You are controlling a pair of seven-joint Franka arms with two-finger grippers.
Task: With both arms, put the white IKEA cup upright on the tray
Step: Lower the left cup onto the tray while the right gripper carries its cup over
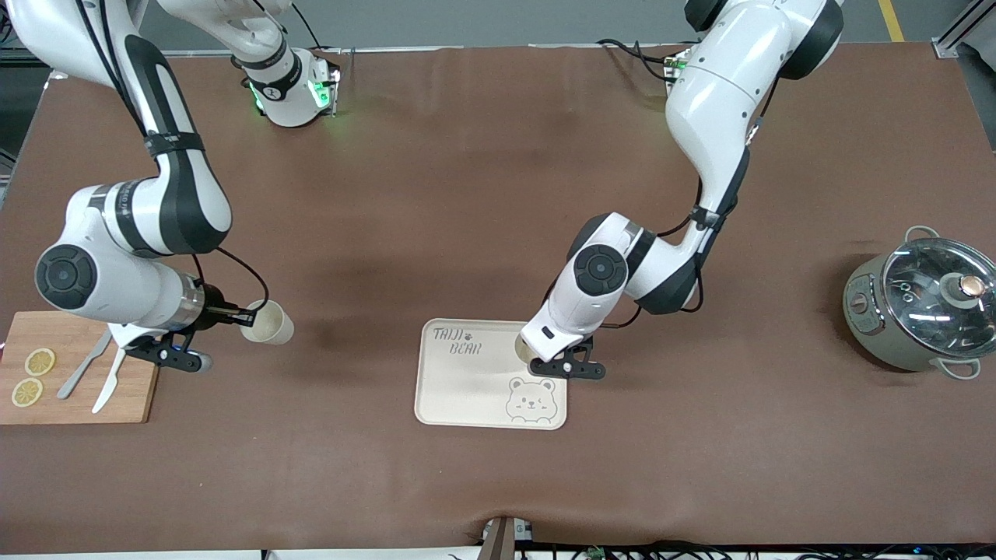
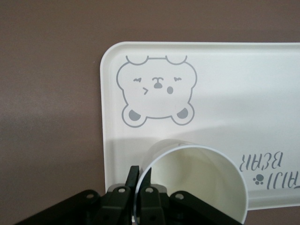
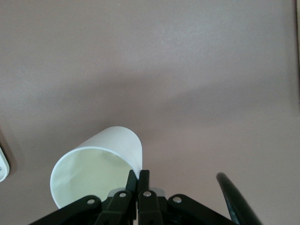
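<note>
Two white cups are in view. My right gripper [image 1: 247, 316] is shut on the rim of one white cup [image 1: 268, 323], held tilted on its side above the brown table beside the cutting board. In the right wrist view, the fingers [image 3: 145, 177] pinch that cup's [image 3: 101, 161] wall. My left gripper [image 1: 538, 355] is shut on the rim of a second white cup [image 1: 522, 350] over the cream bear tray [image 1: 467, 389], at the tray's edge toward the left arm's end. The left wrist view shows this cup [image 2: 197, 183] mouth-on over the tray [image 2: 225, 93]. I cannot tell whether it rests on the tray.
A wooden cutting board [image 1: 136, 400] with two lemon slices [image 1: 39, 362] and two knives lies at the right arm's end. A grey pot with a glass lid [image 1: 922, 307] stands at the left arm's end.
</note>
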